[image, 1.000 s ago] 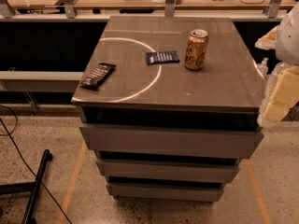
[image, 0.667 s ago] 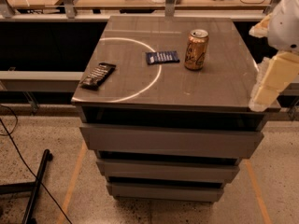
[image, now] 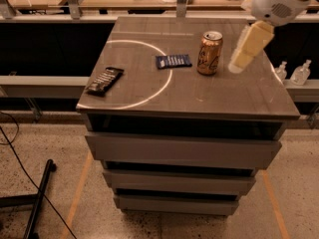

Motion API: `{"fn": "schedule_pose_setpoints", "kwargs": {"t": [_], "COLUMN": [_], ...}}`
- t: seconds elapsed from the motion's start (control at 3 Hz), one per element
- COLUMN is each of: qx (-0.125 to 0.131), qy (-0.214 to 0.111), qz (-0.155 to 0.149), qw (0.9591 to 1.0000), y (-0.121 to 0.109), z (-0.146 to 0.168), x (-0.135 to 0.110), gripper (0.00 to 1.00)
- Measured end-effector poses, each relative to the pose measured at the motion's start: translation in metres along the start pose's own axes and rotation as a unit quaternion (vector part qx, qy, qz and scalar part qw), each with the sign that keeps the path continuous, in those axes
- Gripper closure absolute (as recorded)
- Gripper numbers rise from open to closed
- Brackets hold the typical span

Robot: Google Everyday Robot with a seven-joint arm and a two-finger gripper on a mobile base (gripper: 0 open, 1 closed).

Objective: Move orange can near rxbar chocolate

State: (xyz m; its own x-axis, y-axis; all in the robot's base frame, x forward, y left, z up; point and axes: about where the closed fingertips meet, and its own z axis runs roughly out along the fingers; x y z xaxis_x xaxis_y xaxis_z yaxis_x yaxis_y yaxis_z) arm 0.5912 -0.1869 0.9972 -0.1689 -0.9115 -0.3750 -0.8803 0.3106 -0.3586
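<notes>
One can (image: 209, 53) stands well apart from the black bar (image: 104, 80) at its eight o'clock. The hand (image: 245, 51) hovers at the can's three o'clock, seemingly to grasp it; its fingers are wide apart.

Grey tabletop (image: 224, 98): orange can (image: 209, 53) upright at two o'clock, rxbar chocolate (image: 104, 80) flat at nine by the edge, blue bar (image: 173, 60) near centre. Tool (image: 238, 62) sits just beside the can, at its three o'clock.

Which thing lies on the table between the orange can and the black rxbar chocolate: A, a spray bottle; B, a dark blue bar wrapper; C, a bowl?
B: the dark blue bar wrapper lies between the orange can and the rxbar chocolate; the tool hangs beside the can, away from the wrapper.
</notes>
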Motion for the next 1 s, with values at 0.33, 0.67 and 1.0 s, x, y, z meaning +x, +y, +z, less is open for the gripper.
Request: {"fn": "schedule_pose_setpoints", "kwargs": {"t": [0.33,0.67,1.0], "qx": [0.006,0.007,0.007], "qy": [-0.046,-0.074,-0.074], "qz": [0.030,0.062,0.062], "qw": [0.9985,0.9953,0.9953], "y": [-0.051,-0.093,-0.093], "z": [0.044,0.097,0.097], "x": [-0.017,-0.025,-0.025], "gripper": [0.00,0.00,0.00]}}
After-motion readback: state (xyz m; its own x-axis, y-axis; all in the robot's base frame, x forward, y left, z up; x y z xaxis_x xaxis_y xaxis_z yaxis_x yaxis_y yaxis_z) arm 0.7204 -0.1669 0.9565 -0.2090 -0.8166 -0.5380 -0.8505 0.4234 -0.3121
